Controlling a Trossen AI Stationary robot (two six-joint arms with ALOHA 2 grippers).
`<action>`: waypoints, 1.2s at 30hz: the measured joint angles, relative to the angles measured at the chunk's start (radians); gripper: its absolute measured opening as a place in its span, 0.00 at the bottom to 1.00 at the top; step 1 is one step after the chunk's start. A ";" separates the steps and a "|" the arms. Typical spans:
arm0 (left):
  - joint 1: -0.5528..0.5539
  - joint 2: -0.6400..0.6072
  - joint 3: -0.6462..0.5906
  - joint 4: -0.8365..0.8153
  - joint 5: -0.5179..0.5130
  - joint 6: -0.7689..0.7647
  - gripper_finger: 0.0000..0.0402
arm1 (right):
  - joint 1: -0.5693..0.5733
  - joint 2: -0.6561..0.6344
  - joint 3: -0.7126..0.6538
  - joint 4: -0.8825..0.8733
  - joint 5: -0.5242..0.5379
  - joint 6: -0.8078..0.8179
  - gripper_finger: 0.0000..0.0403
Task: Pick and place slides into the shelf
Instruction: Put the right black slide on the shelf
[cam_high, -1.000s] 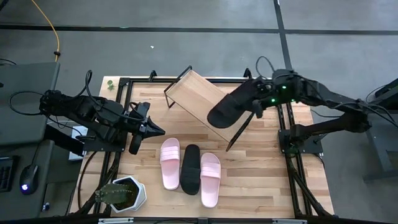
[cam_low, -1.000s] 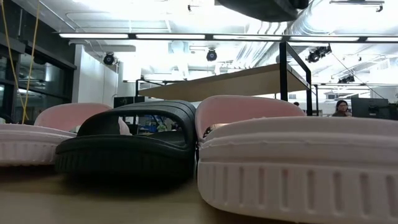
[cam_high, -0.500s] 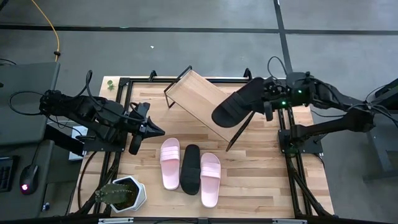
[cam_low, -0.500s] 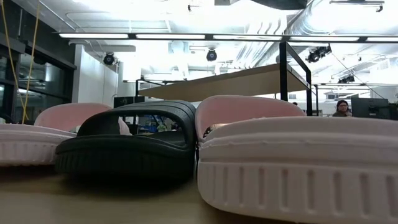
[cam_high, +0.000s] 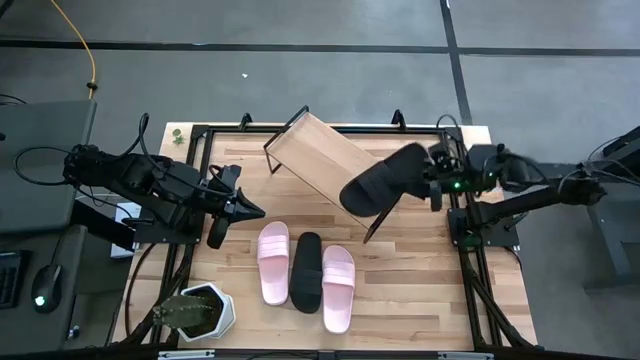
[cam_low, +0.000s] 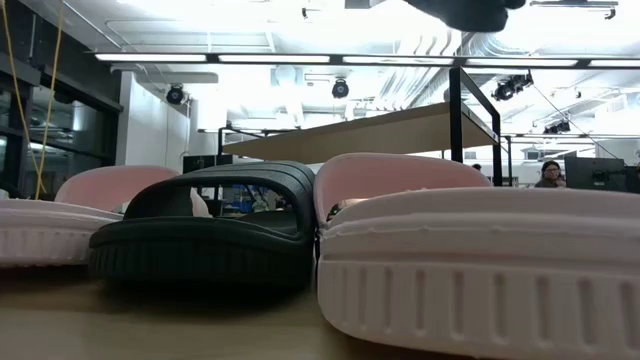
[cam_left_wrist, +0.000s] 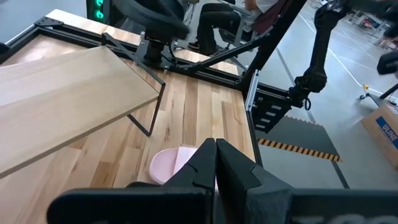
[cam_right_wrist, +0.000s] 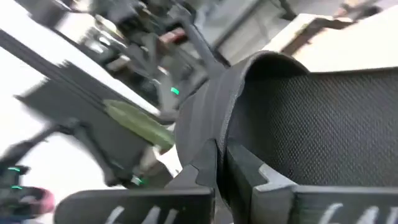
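My right gripper (cam_high: 432, 178) is at the table's right edge, shut on a black slide (cam_high: 384, 180) that hangs in the air over the lower right end of the shelf (cam_high: 318, 160), a slanted light wood board on a black wire frame. The low view shows only a dark sliver of this slide (cam_low: 462, 8) at the top. Three slides lie flat on their soles side by side near the table's middle: pink (cam_high: 273, 262), black (cam_high: 307, 271), pink (cam_high: 338, 287). My left gripper (cam_high: 252, 210) waits shut at the table's left, beside the left pink slide. My right gripper holds the black slide by its wide strap (cam_right_wrist: 208, 118), pinched between the two fingers (cam_right_wrist: 202, 177). The fingers come roughly level from the table's right side. The slide is lifted clear and sticks out from the gripper toward the shelf, its textured footbed (cam_right_wrist: 311, 124) tipped on its side.
A potted cactus in a white pot (cam_high: 196, 310) stands at the table's near left corner. Black frame rails (cam_high: 470, 250) run along the table's left and right edges. Bare wood lies between the shelf and the row of slides. People sit in the room beyond the table.
My right gripper has drawn back toward the table's right edge and a little toward the near edge, carrying the black slide along. The slide has shifted from over the shelf's right part to its lower right end. The gripper has stayed shut on it.
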 joint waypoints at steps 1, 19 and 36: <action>0.000 0.000 0.000 0.000 0.000 0.000 0.00 | 0.000 -0.017 -0.044 0.075 -0.003 0.007 0.00; 0.000 0.000 0.000 0.004 0.000 -0.001 0.00 | -0.114 -0.086 -0.333 0.447 -0.154 0.098 0.00; 0.000 0.001 0.000 0.004 0.000 -0.015 0.00 | -0.432 -0.070 -0.323 0.328 -0.541 0.058 0.00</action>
